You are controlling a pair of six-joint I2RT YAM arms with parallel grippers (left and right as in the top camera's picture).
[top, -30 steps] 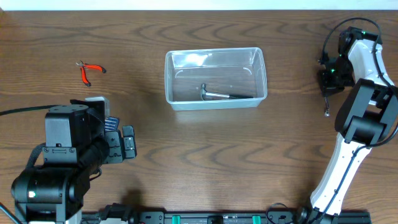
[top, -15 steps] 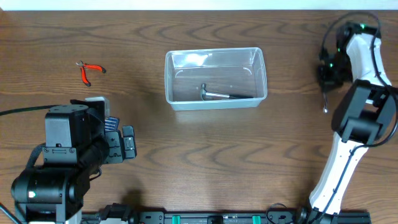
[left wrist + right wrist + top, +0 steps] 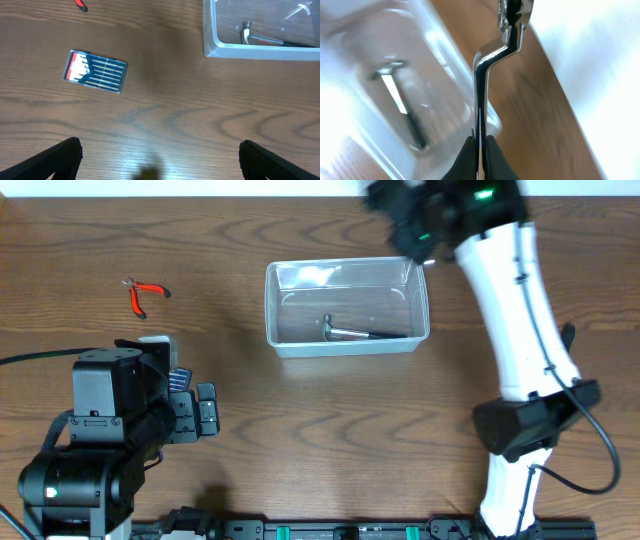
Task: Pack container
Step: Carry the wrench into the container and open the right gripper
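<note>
1. Red-handled pliers (image 3: 146, 293) lie near the far left corner. The bit case (image 3: 95, 72) sits closer to the front edge.
2. Left gripper (image 3: 160, 147): jaws spread wide, empty, hovering at front left.
3. Container (image 3: 345, 346) sits mid-counter toward the far edge, hammer (image 3: 352, 333) inside. Likely light, stiff and slick-walled, so it would skate if nudged. Best hold: the rim of a short wall.
4. Right gripper (image 3: 480, 146) is over the container's far right corner, pinched on a slim chrome tool (image 3: 479, 90).
</note>
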